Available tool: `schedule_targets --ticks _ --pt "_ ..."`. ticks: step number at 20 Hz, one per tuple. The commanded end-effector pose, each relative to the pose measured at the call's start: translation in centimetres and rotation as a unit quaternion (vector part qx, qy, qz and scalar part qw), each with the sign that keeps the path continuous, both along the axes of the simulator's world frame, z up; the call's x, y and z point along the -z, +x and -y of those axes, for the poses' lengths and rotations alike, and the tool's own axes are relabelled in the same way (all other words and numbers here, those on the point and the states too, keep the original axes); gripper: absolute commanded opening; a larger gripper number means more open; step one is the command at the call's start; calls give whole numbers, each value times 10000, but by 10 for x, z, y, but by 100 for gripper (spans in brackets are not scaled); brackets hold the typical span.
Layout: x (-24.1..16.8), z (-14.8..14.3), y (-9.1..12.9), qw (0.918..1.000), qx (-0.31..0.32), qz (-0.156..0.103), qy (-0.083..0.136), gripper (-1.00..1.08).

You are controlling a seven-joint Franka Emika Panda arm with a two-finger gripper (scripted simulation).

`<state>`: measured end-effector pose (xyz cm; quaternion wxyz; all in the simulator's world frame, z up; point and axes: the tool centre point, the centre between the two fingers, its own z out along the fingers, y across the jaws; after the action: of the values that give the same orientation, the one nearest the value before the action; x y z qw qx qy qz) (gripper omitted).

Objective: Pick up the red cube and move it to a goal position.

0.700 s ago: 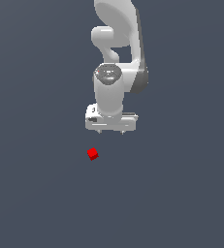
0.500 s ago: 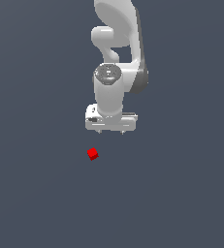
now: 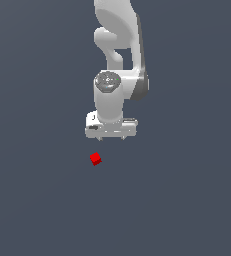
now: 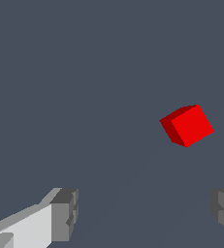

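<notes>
The red cube (image 3: 95,159) is a tiny bright red block resting alone on the dark grey floor. In the exterior view it lies below the white gripper (image 3: 112,138) and a little toward the exterior view's left, clear of the hand. The wrist view shows the same red cube (image 4: 187,125) ahead of the gripper (image 4: 145,213), whose two grey fingertips (image 4: 65,214) stand far apart. Nothing is between them. The gripper is open and hangs above the floor.
The white arm (image 3: 118,55) rises behind the gripper toward the top of the exterior view. The flat grey floor (image 3: 187,200) spreads out on every side of the cube.
</notes>
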<state>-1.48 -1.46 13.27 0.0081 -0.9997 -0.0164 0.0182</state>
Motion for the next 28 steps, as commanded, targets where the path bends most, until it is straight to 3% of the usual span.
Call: schedule_targets --ticks 1,10,20,28 --pt "7 6 1 9999 -172 11 -2 100" --pt "46 36 10 9939 -1097 79 -8 100" --pt "91 66 29 9766 -2144 159 -18 100" --pt "110 78 40 9656 -2594 192 -24 100"
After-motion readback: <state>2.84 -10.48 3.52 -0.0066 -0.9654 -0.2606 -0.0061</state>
